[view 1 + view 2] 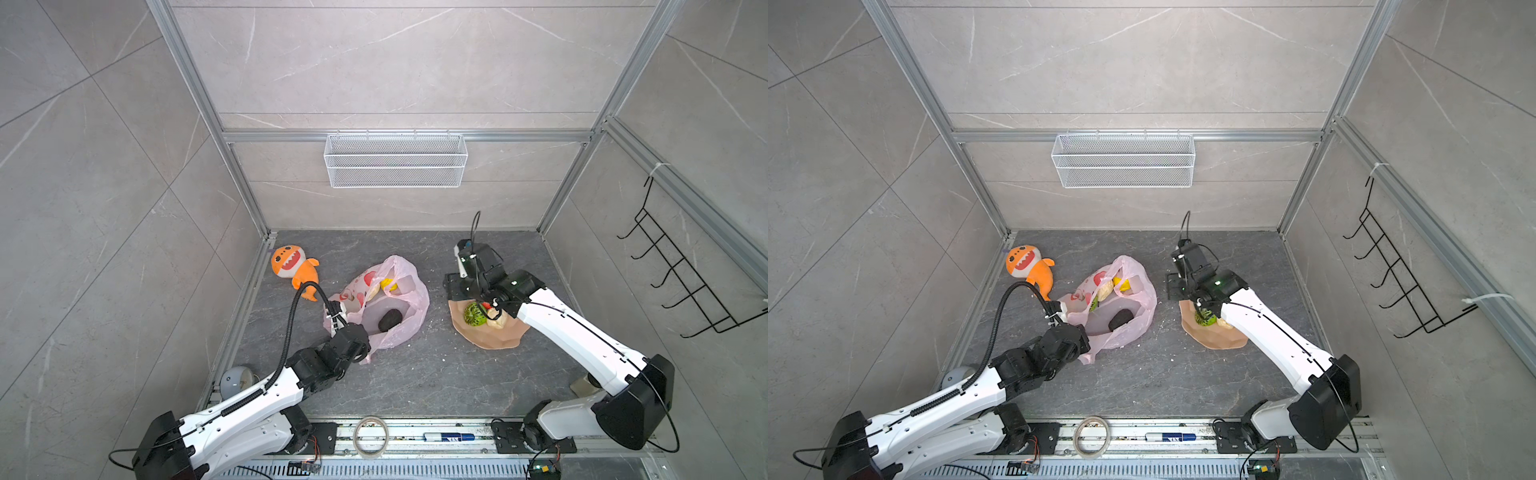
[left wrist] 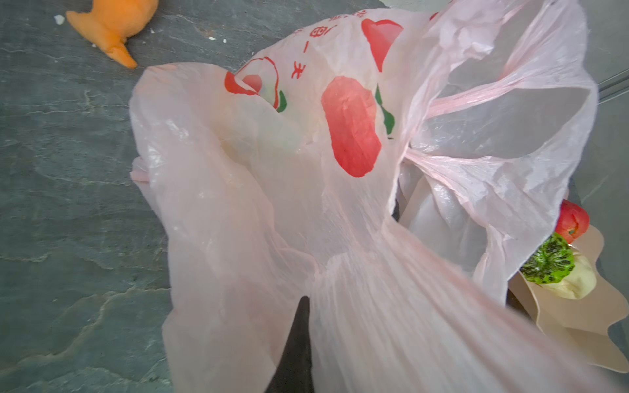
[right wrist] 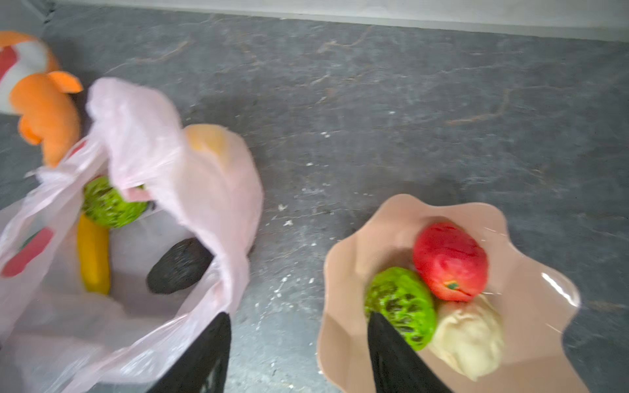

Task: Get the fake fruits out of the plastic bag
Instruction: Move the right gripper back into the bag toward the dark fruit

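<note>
The pink plastic bag [image 1: 411, 307] lies open on the dark floor, left of centre in both top views. My left gripper [image 2: 309, 306] is shut on the bag's gathered near edge. Inside the bag lie a dark avocado [image 3: 180, 265], a yellow banana [image 3: 93, 258] and a green bumpy ball [image 3: 109, 204]; a yellow lump [image 3: 207, 139] shows through the film. A red apple [image 3: 449, 262], a second green bumpy ball [image 3: 401, 306] and a cream lumpy piece [image 3: 469, 337] sit in the peach bowl [image 3: 343, 272]. My right gripper [image 3: 299, 320] hangs open and empty over the bowl's bag-side rim.
An orange plush shark [image 1: 293, 266] lies at the back left near the bag. A white wire basket [image 1: 395, 160] hangs on the back wall and a black hook rack [image 1: 673, 282] on the right wall. A tape roll [image 1: 371, 436] and a blue marker [image 1: 449, 437] rest on the front rail.
</note>
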`<state>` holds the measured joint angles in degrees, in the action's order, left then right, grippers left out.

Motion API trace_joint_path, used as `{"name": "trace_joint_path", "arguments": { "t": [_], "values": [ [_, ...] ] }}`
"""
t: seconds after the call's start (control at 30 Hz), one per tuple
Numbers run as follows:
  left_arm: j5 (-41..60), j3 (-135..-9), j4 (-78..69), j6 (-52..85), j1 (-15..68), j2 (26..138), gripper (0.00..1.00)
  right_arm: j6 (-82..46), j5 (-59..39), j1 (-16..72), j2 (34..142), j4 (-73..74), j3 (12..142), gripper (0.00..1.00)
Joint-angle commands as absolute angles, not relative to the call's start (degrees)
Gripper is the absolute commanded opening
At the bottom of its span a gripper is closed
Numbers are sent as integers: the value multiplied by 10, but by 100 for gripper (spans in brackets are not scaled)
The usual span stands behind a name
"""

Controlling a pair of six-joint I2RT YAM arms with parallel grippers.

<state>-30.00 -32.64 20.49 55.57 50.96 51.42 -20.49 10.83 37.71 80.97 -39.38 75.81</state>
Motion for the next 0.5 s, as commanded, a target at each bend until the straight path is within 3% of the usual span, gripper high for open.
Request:
{"name": "trace_joint_path", "arguments": {
  "t": [0.0,0.2,0.47],
  "values": [
    [-324,-318,268,579,507,485,0,-236,103,437,832,-370,782,63],
    [-330,-315,319,610,507,472,0,-268,104,532,890,-293,805,61],
    [-318,-333,328,639,507,520,0,-301,74,566,999,-241,817,59]
  ]
}}
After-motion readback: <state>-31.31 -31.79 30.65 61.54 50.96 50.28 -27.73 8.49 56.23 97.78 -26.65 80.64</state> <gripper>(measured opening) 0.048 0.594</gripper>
